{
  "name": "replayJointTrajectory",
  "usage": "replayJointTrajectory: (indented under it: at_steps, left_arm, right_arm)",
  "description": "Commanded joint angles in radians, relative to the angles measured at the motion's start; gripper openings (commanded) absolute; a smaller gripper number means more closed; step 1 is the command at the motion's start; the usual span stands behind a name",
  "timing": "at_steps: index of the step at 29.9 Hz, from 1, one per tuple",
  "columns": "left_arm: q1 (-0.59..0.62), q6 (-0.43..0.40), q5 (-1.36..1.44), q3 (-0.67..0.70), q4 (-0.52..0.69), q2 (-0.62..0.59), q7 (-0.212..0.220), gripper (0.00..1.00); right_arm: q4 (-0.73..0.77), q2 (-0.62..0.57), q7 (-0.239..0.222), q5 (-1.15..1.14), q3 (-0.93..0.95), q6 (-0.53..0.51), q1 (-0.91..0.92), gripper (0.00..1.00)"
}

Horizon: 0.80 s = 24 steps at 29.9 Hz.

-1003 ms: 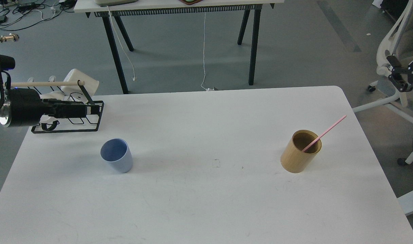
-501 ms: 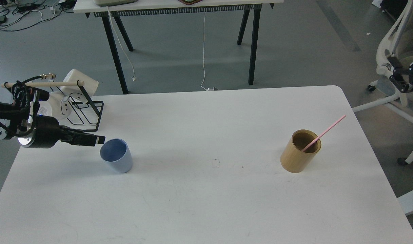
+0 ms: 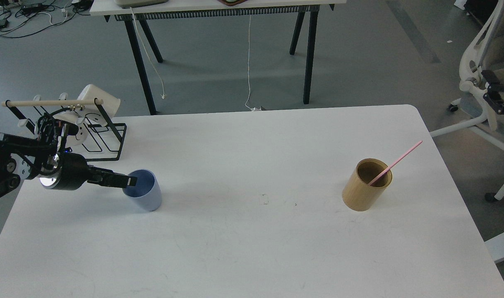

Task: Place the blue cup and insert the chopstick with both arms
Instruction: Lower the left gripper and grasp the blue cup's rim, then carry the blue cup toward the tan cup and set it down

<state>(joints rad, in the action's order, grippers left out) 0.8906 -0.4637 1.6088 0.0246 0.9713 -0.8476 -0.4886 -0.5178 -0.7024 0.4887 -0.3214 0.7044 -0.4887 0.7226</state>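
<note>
Blue cup (image 3: 146,194) — matte, tapered plastic

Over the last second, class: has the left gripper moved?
Yes. The left gripper has come down from beside the rack to the blue cup rim.

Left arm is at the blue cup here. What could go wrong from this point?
The left gripper sits over the near-left rim of the blue cup; whether a finger is inside cannot be told, so a misaligned close could tip or push the light cup.

The pink chopstick leans loosely in the tan wooden holder, near the table's right edge; a bump during pickup could topple the holder.
</note>
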Motion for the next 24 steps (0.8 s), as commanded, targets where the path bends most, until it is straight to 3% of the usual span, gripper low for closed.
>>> replayJointTrajectory:
  at_steps: [1, 4, 10, 13, 20, 24]
  left_arm:
    - [-0.012, 0.031, 0.000, 0.000, -0.014, 0.012, 0.000, 0.69]
    - [-0.019, 0.034, 0.000, -0.002, -0.023, 0.019, 0.000, 0.62]
    - [-0.042, 0.085, 0.000, -0.002, -0.040, 0.042, 0.000, 0.38]
    - [-0.042, 0.091, 0.000, -0.002, -0.046, 0.048, 0.000, 0.04]
    - [-0.035, 0.125, -0.003, 0.014, -0.023, 0.042, 0.000, 0.00]
    - [-0.019, 0.119, -0.013, 0.035, 0.056, 0.021, 0.000, 0.00]
  right_arm:
    - [0.001, -0.002, 0.000, 0.007, 0.000, 0.000, -0.002, 0.98]
    - [0.001, -0.008, 0.000, 0.013, 0.001, 0.000, -0.011, 0.98]
    - [0.001, -0.009, 0.000, 0.013, 0.001, 0.000, -0.020, 0.98]
    - [0.001, -0.009, 0.000, 0.013, 0.000, 0.000, -0.020, 0.98]
    - [0.001, -0.009, 0.000, 0.013, 0.001, 0.000, -0.026, 0.98]
    - [0.001, -0.009, 0.000, 0.013, 0.001, 0.000, -0.028, 0.98]
